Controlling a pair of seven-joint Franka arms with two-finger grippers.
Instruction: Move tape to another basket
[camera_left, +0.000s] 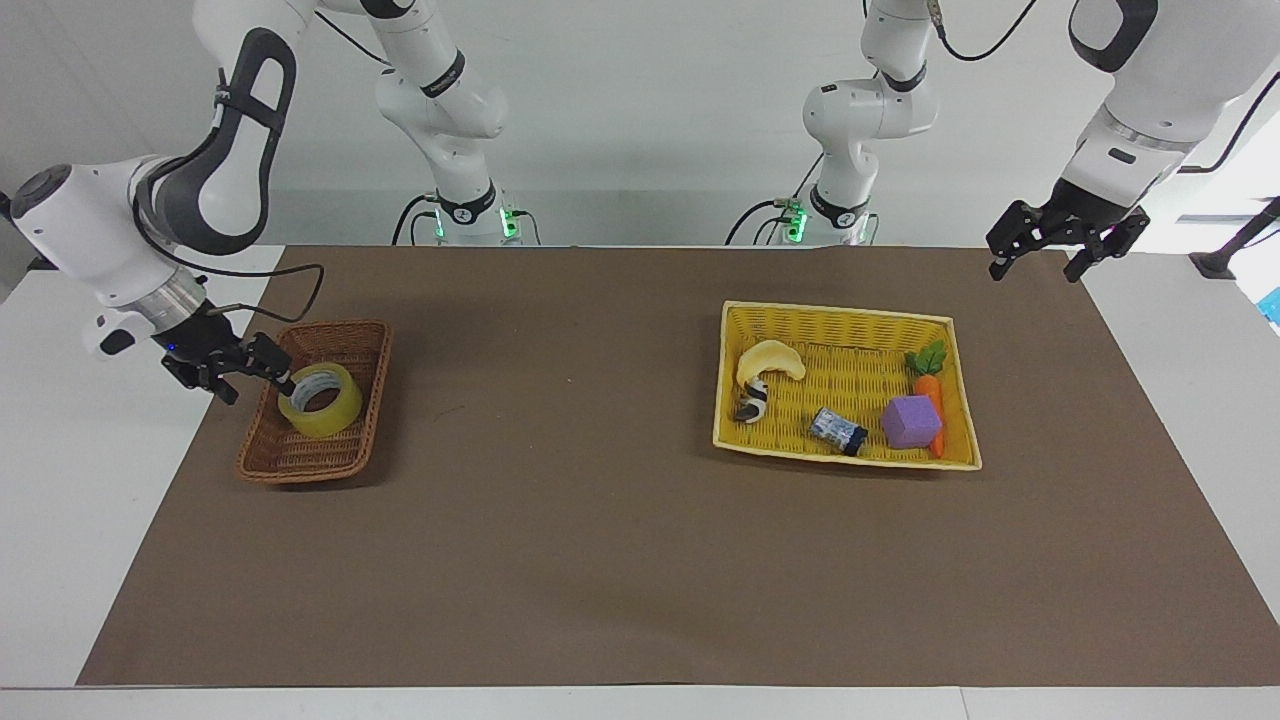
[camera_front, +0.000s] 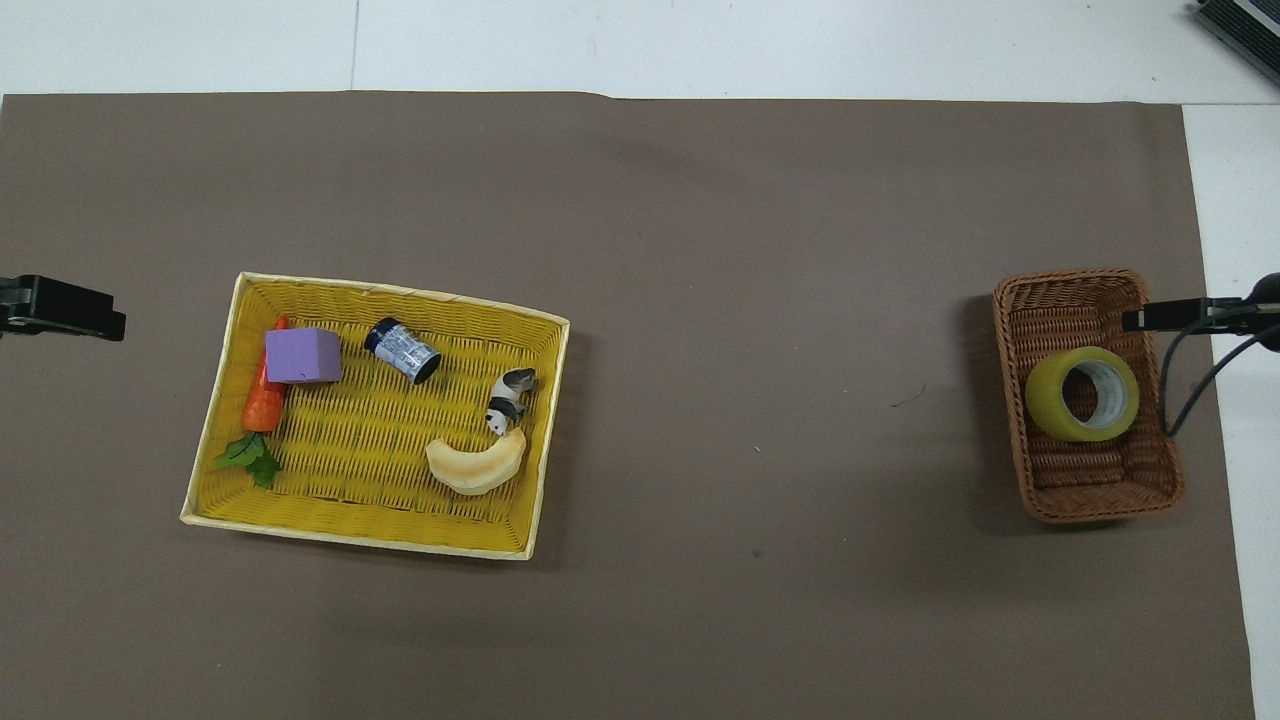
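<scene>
Tape (camera_left: 320, 400) dropped in brown basket (camera_left: 300, 462), tilted, its hole turned upward.

Right pincer (camera_left: 232, 372) parted and empty, just beside basket's rim toward right arm's end of table. Left pincer (camera_left: 1063, 243) parted too, waiting well apart over table's left side.

A brown mat (camera_left: 600, 560) covers the table (camera_left: 60, 560), carrying the wicker basket (camera_left: 268, 462) and a yellow basket (camera_left: 845, 312).
</scene>
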